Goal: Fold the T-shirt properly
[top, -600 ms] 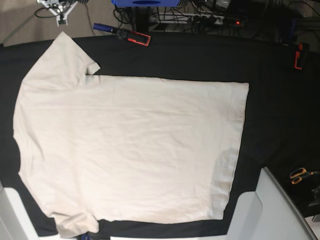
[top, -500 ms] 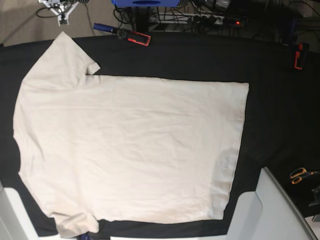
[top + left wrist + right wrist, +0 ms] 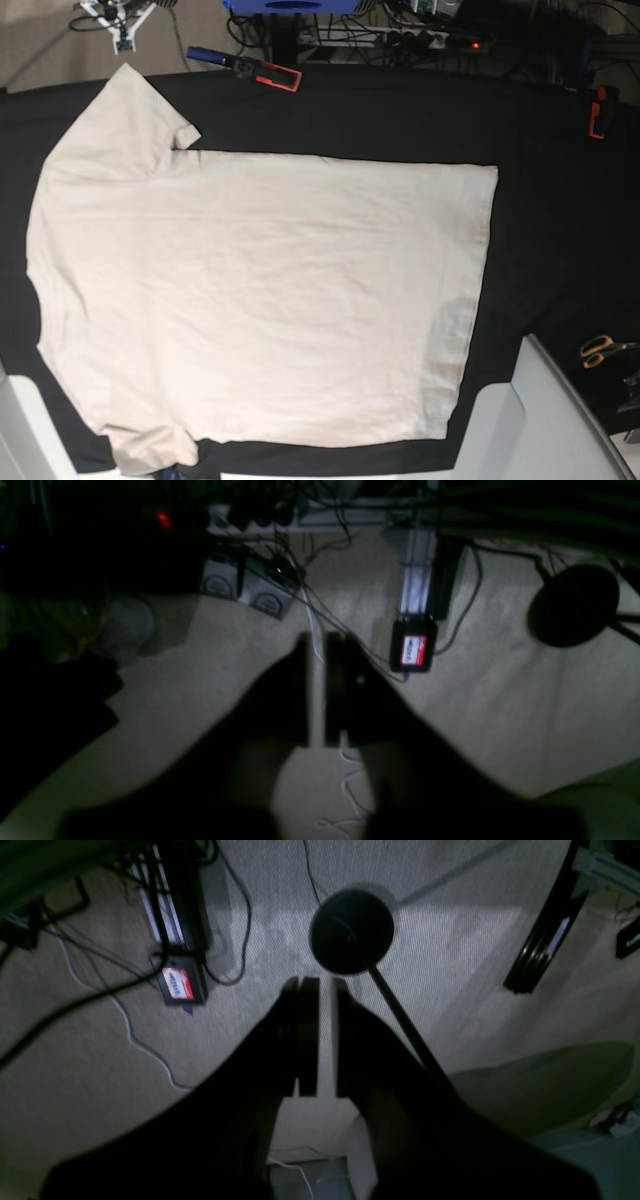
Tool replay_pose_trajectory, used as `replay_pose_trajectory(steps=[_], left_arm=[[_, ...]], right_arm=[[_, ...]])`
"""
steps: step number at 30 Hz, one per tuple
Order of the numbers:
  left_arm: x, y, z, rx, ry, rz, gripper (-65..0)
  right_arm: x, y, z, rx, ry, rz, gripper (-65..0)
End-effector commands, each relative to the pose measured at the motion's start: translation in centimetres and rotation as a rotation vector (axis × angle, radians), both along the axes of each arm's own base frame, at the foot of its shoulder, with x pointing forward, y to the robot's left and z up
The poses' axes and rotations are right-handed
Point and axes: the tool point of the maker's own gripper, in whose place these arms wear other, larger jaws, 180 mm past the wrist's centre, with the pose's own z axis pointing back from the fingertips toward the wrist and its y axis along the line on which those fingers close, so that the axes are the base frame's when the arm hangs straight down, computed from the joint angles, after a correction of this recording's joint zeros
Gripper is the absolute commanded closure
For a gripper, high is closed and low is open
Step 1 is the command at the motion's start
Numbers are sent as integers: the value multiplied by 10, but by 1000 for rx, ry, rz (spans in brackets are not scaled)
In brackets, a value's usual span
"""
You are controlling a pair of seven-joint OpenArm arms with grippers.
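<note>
Flanking the T-shirt (image 3: 260, 300) — clamps (image 3: 268, 72), scissors (image 3: 598, 350) — well apart.

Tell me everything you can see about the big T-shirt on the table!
The T-shirt is plain cream, with no print, and looks like soft cotton. It lies spread flat and unfolded on the black table cloth, turned sideways: shoulders to the left, straight bottom hem to the right. One short sleeve points to the upper left, the other sits at the lower left edge. It has faint wrinkles. Neither gripper touches it.
</note>
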Motion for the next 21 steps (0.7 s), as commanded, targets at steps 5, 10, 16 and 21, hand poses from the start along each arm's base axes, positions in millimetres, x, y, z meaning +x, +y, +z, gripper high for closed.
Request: replay_pose_trajectory(steps=[5,10,16,21], left_arm=[[-10,4,1,7,19,-1,0],[-9,5,1,10,11,14,0],[-10,2,1,4,11,2,0],[-10,3,1,5,11,0,0]], right_arm=[[-10,-7,-2,-13,38,-12,-42],[-9,-3,-3,-7,36,-12,-42],[-12,2,-4,1,44,-12,-42],[-13,2,-4,0,47,-14,-47]])
